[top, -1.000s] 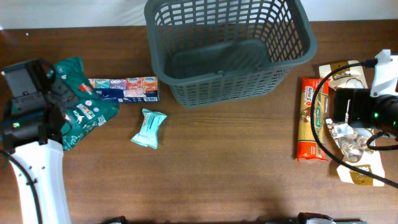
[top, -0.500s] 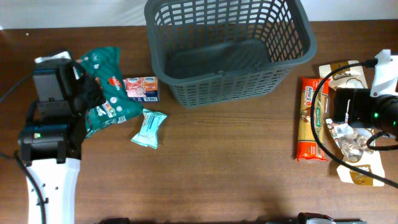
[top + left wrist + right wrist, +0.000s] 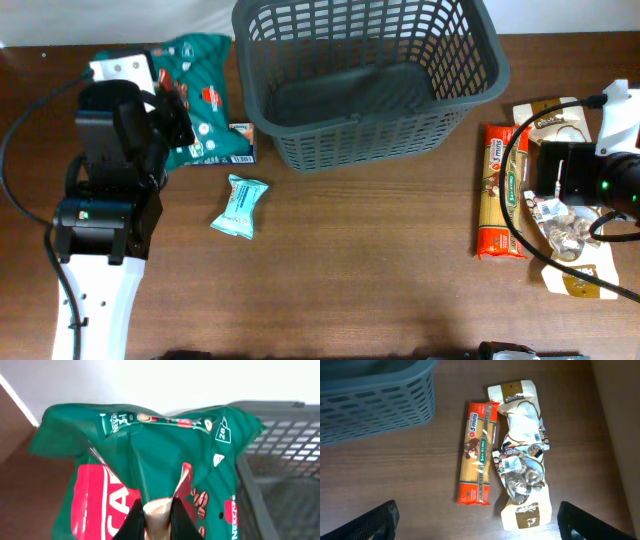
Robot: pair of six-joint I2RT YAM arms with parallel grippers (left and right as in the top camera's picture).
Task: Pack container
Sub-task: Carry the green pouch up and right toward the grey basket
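Lifted off the table (image 3: 380, 260) and swung forward, the bag (image 3: 205, 70) hangs pinched in the left pincer (image 3: 156, 510), basket (image 3: 370, 140) just right of it; next, likely, clear the rim and release.

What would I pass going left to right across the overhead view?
From the left: green plastic coffee bag in the left gripper, small teal snack packet, large dark grey plastic basket, orange spaghetti packet, beige pouches.

Coffee bag (image 3: 200, 90) is hanging left of your basket (image 3: 370, 140), spaghetti pack (image 3: 503, 190) is lying right, small packet (image 3: 240, 205) is sitting front-left.
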